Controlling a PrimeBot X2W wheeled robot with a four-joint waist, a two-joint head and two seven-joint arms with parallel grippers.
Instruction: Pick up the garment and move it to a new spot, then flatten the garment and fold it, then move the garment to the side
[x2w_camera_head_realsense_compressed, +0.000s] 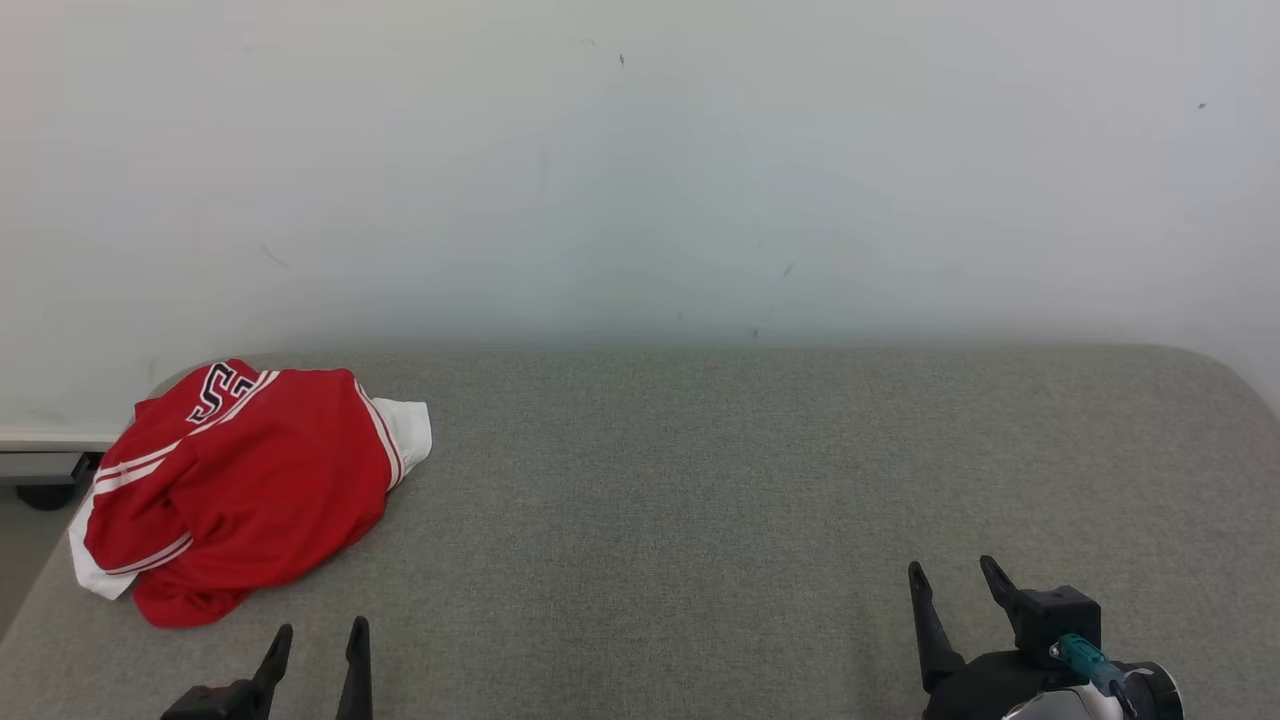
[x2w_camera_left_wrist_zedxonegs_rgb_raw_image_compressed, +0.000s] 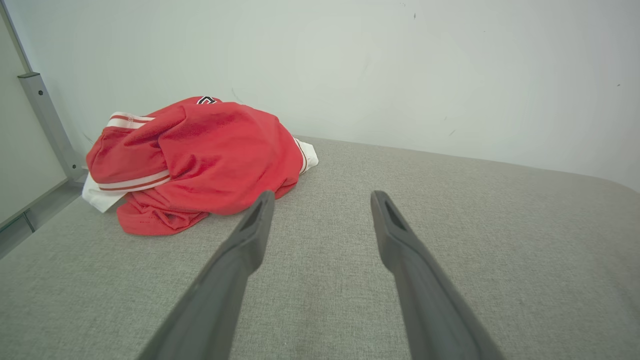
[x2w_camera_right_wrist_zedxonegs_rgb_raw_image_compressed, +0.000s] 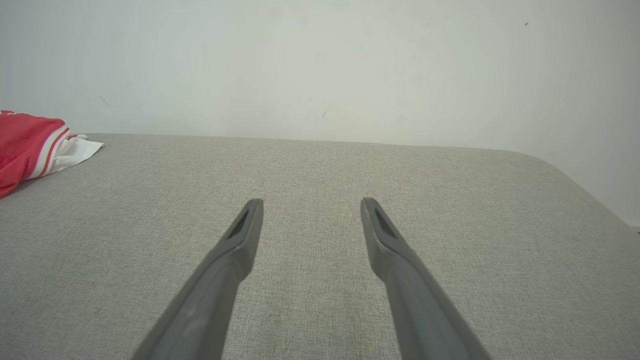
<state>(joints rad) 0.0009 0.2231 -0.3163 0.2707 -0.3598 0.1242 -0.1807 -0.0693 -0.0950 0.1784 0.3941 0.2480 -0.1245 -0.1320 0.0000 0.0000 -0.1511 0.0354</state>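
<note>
A crumpled red jersey-knit garment with white stripe trim, white hem panels and a patch of dark lettering edged in white lies in a loose, rounded heap at the far left of a broad grey woven-fabric padded surface, close to its left edge and near the back. Its folds are soft and puffy. One white corner pokes out toward the middle of the surface and another hangs toward the front left. The padded surface has a fine, even weave and a rounded corner at the far right. It lies flat and smooth across its whole width. Behind it rises a plain matt white wall marked with a few small dark specks and scuffs. In the left wrist view a slim grey metal post stands slanted at the left edge, beside the heap. The left gripper hovers low over the surface just in front of the garment, not touching it. Its two long, dark, tapering fingers are spread apart with nothing between them. The right gripper sits well apart from the garment, over the bare weave at the lower right. Its fingers are likewise spread wide and empty, and a small teal fitting is on its black wrist housing.
</note>
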